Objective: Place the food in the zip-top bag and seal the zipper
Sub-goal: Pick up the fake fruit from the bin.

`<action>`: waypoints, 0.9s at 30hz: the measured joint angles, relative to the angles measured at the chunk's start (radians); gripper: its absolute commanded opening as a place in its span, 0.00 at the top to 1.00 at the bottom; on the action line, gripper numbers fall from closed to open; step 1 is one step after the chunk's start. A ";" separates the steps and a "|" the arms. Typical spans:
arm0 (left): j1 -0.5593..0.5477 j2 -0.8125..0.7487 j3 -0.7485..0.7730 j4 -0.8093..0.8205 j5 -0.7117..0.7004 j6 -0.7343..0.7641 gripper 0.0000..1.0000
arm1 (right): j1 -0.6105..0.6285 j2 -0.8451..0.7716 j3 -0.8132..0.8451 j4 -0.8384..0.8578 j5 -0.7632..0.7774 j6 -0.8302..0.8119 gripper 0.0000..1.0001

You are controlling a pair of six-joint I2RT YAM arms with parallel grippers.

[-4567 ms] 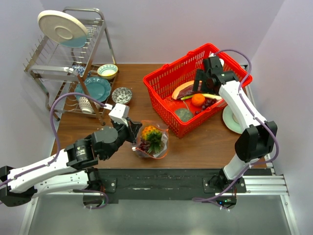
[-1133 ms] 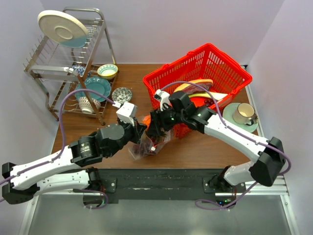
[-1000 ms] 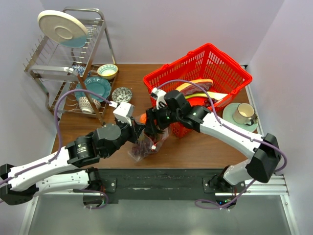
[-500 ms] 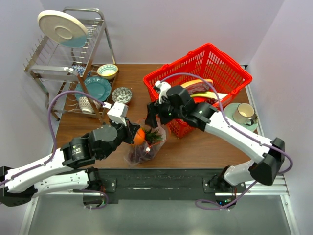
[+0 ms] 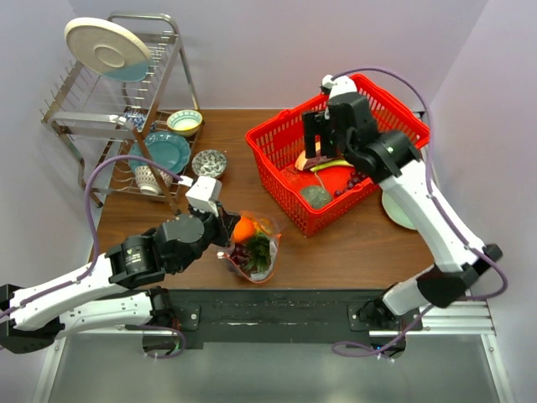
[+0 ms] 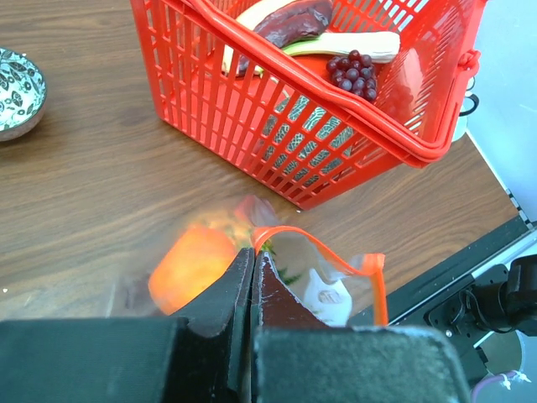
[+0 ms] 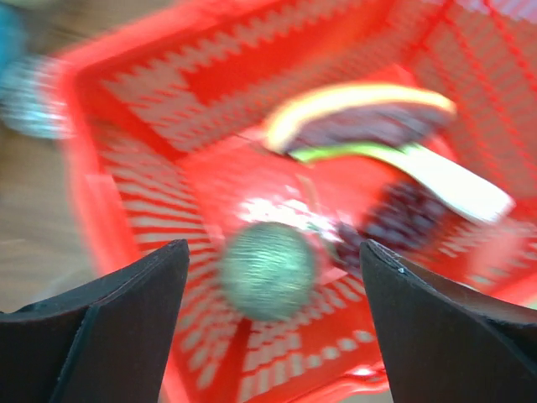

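Left fingers [image 6: 220,295] are clenched flat on the near edge of the zip-top bag [image 6: 336,273], pinching the clear plastic right where the zipper [image 6: 323,244] starts. In the top view that pinch sits at the lower middle of the frame, with the bag resting on the table [image 5: 361,243]. Right fingers [image 7: 126,323] are spread wide with nothing between them, hovering over the red mesh basket [image 6: 243,126] at the upper right of the top view. Their own camera is smeared, so their height above the contents cannot be told.

The bag already holds an orange fruit [image 5: 244,229], the green crown of the pineapple [image 5: 258,250] and some dark grapes [image 5: 239,254]. Its zipper strip arcs open, so the mouth is not sealed. In the basket lie another grape bunch [image 6: 352,71], a green ball [image 7: 268,269], a yellow banana, a dark purple-red sweet potato and a white-green stalk [image 6: 352,44].

Several things look risky from here. The bunch touches the stalk and lies near the sweet potato, so a wide descent could catch the wrong piece or drag two at once. The bag is held at a single point, so its free lip may sag shut and a dropped fruit could bounce off onto the table. The orange fruit rides high near the mouth, and it may keep the strip from pressing closed along its whole length.
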 measured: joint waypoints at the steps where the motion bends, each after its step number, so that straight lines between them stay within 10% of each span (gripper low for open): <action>1: 0.000 0.000 0.000 0.000 0.002 0.000 1.00 | -0.005 0.026 0.013 -0.023 0.031 -0.005 0.11; 27: 0.000 0.010 -0.018 0.034 0.020 0.005 1.00 | -0.313 0.314 -0.283 0.052 0.057 0.024 0.13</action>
